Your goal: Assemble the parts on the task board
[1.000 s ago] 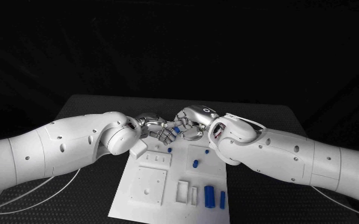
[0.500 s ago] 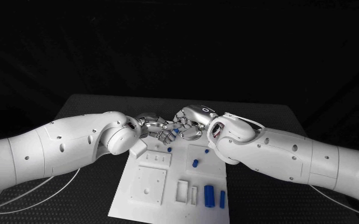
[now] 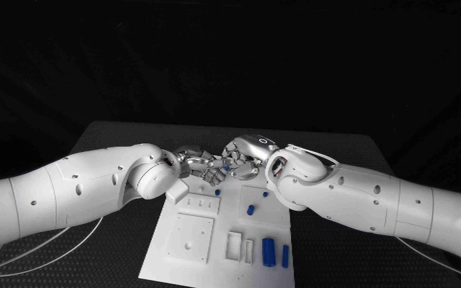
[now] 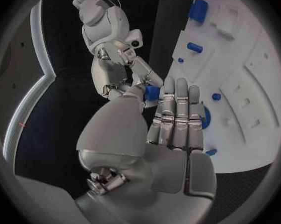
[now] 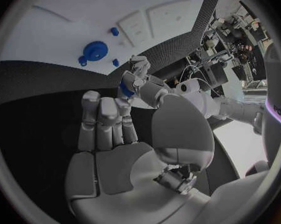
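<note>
Both hands meet above task board (image 3: 216, 235) far end: left hand (image 3: 200, 167) and right hand (image 3: 242, 158) fingers pinch one blue part (image 4: 152, 92) (shared).

One task board (image 3: 216, 235), two hands (image 3: 197, 166) (image 3: 245, 157).

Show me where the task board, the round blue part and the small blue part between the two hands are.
task board (image 3: 182, 261): head view, bare near-left corner.
round blue part (image 5: 95, 50): right wrist view, its top face.
small blue part (image 4: 152, 92): left wrist view, visible blue side between fingertips of both hands.
</note>
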{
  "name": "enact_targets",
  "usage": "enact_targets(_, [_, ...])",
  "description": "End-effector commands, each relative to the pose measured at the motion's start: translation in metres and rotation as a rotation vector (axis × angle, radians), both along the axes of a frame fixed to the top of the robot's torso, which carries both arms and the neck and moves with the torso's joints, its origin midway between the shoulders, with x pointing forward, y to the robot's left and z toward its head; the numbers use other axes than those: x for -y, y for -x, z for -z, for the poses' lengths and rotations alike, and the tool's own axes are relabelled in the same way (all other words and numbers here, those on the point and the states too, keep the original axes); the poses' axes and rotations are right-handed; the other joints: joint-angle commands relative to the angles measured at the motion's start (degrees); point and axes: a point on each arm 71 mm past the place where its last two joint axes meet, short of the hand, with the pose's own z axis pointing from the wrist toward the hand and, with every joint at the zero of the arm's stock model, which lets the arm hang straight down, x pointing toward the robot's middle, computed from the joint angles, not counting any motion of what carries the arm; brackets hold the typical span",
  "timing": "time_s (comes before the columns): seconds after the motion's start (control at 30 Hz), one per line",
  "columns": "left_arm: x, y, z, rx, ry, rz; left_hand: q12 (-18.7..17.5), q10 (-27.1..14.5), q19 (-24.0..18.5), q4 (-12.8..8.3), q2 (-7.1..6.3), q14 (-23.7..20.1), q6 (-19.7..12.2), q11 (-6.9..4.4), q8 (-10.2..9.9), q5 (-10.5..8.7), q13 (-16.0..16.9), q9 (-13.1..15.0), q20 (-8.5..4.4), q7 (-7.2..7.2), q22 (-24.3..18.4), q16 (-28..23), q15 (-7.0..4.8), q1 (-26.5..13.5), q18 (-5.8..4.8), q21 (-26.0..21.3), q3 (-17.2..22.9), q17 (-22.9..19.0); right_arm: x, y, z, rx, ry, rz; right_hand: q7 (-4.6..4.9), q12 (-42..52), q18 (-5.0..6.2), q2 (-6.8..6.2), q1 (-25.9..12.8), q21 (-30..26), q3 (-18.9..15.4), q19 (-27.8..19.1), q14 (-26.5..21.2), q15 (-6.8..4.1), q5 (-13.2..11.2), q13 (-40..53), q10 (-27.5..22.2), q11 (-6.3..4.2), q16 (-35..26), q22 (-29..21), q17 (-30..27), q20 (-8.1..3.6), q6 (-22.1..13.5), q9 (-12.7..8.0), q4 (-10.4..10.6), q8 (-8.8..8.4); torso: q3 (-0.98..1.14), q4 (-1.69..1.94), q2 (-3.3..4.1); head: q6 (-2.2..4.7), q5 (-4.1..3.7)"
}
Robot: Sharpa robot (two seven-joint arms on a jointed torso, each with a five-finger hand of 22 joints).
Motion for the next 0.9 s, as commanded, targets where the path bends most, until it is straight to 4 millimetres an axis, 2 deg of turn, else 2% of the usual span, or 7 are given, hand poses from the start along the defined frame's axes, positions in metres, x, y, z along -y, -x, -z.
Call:
enact_targets(0.03, [0.0059, 0.0016, -0.0029, -0.008, 0.041, 0.022, -0.41, -0.31, -0.57, 0.14, -0.13, -0.55, -0.28, 0.01, -0.35, 1.26, 0.1, 0.01, -0.02, -0.13, 1.02, -0.09, 0.16, -1.0, 0.06, -0.03, -0.27, -0.13, -0.005, 0.0026, 0.0013, -0.01, 0.009, -0.026, 1.65, 0.27, 1.17, 0.03, 0.03, 0.24, 0.33, 0.19, 0.02, -0.17, 0.39, 0.08, 0.24, -0.07, 0.02, -0.08, -0.1, -0.27, 1.91, 0.17, -0.14, 0.71, 0.01, -0.01, 0.01, -0.09, 0.04])
enact_targets(0.3, [0.0061, 0.0026, -0.0017, -0.028, 0.034, 0.025, -0.55, -0.41, -1.48, 0.22, -0.32, -0.96, -0.27, 0.02, -0.38, 1.18, 0.28, 0.07, 0.16, -0.18, 1.08, -0.33, 0.35, -3.77, -0.15, -0.24, -0.17, -0.41, -0.0064, 0.0025, 0.0017, -0.011, 0.009, -0.028, 1.65, 0.27, 1.17, 0.06, 0.03, 0.24, 0.33, 0.19, 0.03, -0.18, 0.43, 0.08, 0.25, -0.08, 0.02, -0.09, -0.1, -0.28, 1.92, 0.18, -0.16, 0.71, 0.04, 0.0, 0.04, -0.31, 0.15])
enact_targets(0.43, [0.0068, 0.0034, -0.0012, -0.037, 0.03, 0.03, -0.8, -0.83, -2.53, 0.02, -0.81, -1.55, -0.73, 0.2, -0.6, 5.01, 0.42, 0.09, 0.39, -0.01, 1.12, -0.51, 0.59, -5.66, -0.27, -0.49, -0.04, -0.59, -0.0068, 0.0025, 0.0017, -0.01, 0.009, -0.028, 1.65, 0.26, 1.17, 0.07, 0.03, 0.24, 0.33, 0.19, 0.03, -0.18, 0.44, 0.09, 0.26, -0.08, 0.02, -0.09, -0.1, -0.28, 1.92, 0.18, -0.18, 0.71, 0.05, -0.01, 0.03, -0.36, 0.17])
enact_targets(0.5, [0.0067, 0.0036, -0.001, -0.041, 0.03, 0.031, -0.97, -1.19, -3.23, -0.16, -1.04, -2.05, -1.09, 0.34, -0.7, 8.33, 0.49, 0.14, 0.62, 0.13, 1.13, -0.53, 0.82, -5.59, -0.4, -0.67, 0.31, -0.59, -0.0071, 0.0027, 0.0018, -0.011, 0.009, -0.029, 1.64, 0.26, 1.17, 0.07, 0.03, 0.24, 0.33, 0.19, 0.03, -0.18, 0.45, 0.09, 0.26, -0.08, 0.02, -0.09, -0.1, -0.28, 1.92, 0.18, -0.18, 0.72, 0.03, -0.04, 0.03, -0.44, 0.17])
enact_targets(0.67, [0.0087, 0.0053, -0.0009, -0.048, 0.033, 0.047, -0.62, -2.38, -5.54, -0.63, -1.06, -4.07, -2.06, 0.73, -0.78, 14.24, 0.93, 0.43, 1.33, 0.57, 1.15, 0.25, 1.54, -6.36, -0.9, -1.37, 0.53, -0.01, -0.0082, 0.0025, 0.0022, -0.013, 0.011, -0.031, 1.64, 0.26, 1.17, 0.08, 0.04, 0.24, 0.33, 0.19, 0.03, -0.18, 0.45, 0.09, 0.27, -0.09, 0.02, -0.09, -0.11, -0.29, 1.93, 0.19, -0.2, 0.72, 0.03, -0.05, 0.04, -0.43, 0.19])
enact_targets(0.87, [0.0097, 0.0057, -0.0011, -0.048, 0.038, 0.058, 0.25, -3.56, -6.5, -2.04, -0.64, -5.44, -2.43, 0.86, -0.41, 17.34, 1.48, 0.89, 1.63, 0.51, 1.19, 1.43, 1.83, -6.36, -0.99, -1.48, 1.74, 0.63, -0.0079, 0.0023, 0.0025, -0.013, 0.012, -0.031, 1.64, 0.25, 1.17, 0.09, 0.03, 0.24, 0.32, 0.2, 0.04, -0.18, 0.46, 0.1, 0.28, -0.09, 0.01, -0.1, -0.11, -0.29, 1.93, 0.19, -0.22, 0.72, 0.03, 0.04, 0.02, -0.6, 0.05])
enact_targets(0.9, [0.0095, 0.0057, -0.0011, -0.048, 0.037, 0.056, 1.08, -3.9, -6.8, -3.03, -1.32, -5.93, -2.48, 0.73, -0.13, 14.77, 1.96, 1.16, 1.63, 0.33, 1.05, 2.05, 1.93, -5.78, -1.02, -1.7, 6.47, 0.82, -0.0079, 0.0022, 0.0026, -0.014, 0.013, -0.031, 1.64, 0.25, 1.17, 0.09, 0.03, 0.24, 0.32, 0.2, 0.04, -0.18, 0.46, 0.1, 0.28, -0.09, 0.01, -0.1, -0.11, -0.29, 1.93, 0.19, -0.22, 0.72, 0.02, 0.04, 0.02, -0.61, 0.02])
